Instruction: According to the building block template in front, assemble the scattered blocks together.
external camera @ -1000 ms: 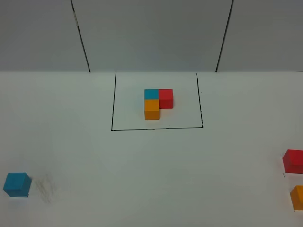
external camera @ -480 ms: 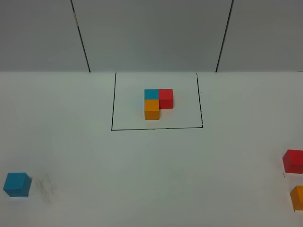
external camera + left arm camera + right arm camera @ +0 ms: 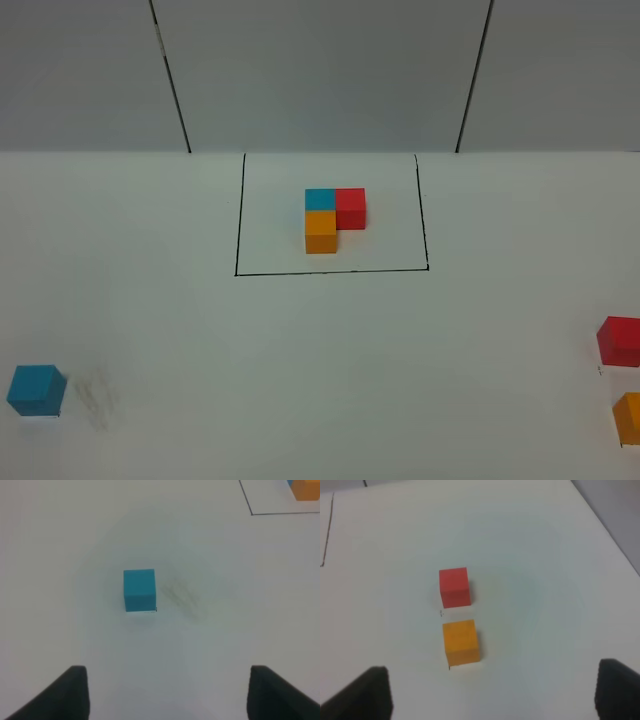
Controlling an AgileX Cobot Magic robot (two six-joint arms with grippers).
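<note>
The left tool (image 3: 167, 695) hangs open and empty above the bench (image 3: 300, 360), its two dark fingers spread wide. The blue cube (image 3: 139, 589) sits ahead of it, inside the span of the fingers but off-centre towards one of them. A cube has no long axis, and its sides look about square to the line between the fingers, so I judge a forward reach and a small sideways shift would do, with little or no wrist turn. The right tool (image 3: 492, 690) is likewise open and holds nothing. Ahead of it the orange cube (image 3: 461, 642) lies nearer and the red cube (image 3: 454, 587) just beyond, in a row running away from the tool, apart by a narrow gap and both roughly square-on. The left arm is therefore nearer the blue cube and the right arm nearer the other two, which are well apart from it across the bench. Farther off in the middle, the template (image 3: 334, 218) sits inside its black outline (image 3: 240, 215): blue beside red, orange on the near side of blue.
</note>
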